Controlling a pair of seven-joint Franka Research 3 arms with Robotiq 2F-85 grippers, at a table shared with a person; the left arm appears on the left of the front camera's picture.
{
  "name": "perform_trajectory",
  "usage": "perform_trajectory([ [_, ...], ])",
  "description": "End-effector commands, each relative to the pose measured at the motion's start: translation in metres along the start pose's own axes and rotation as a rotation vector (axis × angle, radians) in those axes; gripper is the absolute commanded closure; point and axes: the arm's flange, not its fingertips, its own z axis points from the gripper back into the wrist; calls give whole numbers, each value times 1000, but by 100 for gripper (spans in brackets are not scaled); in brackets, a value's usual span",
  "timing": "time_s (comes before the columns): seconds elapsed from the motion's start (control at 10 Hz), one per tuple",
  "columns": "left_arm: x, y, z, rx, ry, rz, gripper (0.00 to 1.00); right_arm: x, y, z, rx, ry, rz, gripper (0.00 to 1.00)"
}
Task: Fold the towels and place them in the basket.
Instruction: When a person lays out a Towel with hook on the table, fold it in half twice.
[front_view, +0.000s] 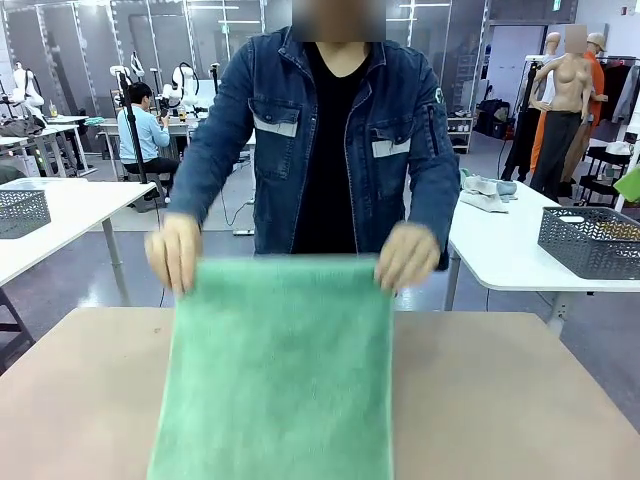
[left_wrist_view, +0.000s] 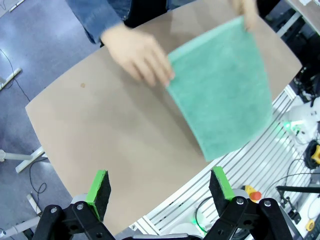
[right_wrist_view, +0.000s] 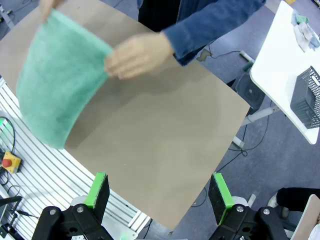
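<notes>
Your mint green terry-cloth towel (front_view: 285, 370) is not lying flat. The person in the blue denim jacket across the table holds it spread open by its two far corners, one hand (front_view: 172, 252) on each side, the other hand (front_view: 407, 255) level with the first. The cloth slopes from those hands down toward your side of the bare tan table top (front_view: 500, 400).

From the left wrist you see the towel (left_wrist_view: 225, 90) with its near edge reaching past the table's near edge (left_wrist_view: 100, 130), over the slotted metal rail below. From the right wrist the towel (right_wrist_view: 57, 80) casts a shadow on the table top (right_wrist_view: 160, 150), so at least that part is lifted clear. You cannot tell whether any of it touches the wood.

Your left gripper (left_wrist_view: 159, 175) hangs over the near edge of the table with its jaws spread wide, green pads (left_wrist_view: 98, 187) apart and nothing between them. Your right gripper (right_wrist_view: 158, 179) stands likewise, jaws wide and empty. Both are well apart from the towel.

A dark grey mesh basket (front_view: 590, 240) sits on a white side table (front_view: 500, 250) off to your right, also seen from the right wrist (right_wrist_view: 306, 97).
</notes>
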Motion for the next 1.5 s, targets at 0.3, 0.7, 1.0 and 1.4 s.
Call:
perform_trajectory([
  [0.3,1,-1,1,5,1,-11,0,-1,0,1,-12,2,4,0],
  [0.7,1,-1,1,5,1,-11,0,-1,0,1,-12,2,4,0],
  [1.0,1,-1,1,5,1,-11,0,-1,0,1,-12,2,4,0],
  [1.4,1,-1,1,5,1,-11,0,-1,0,1,-12,2,4,0],
])
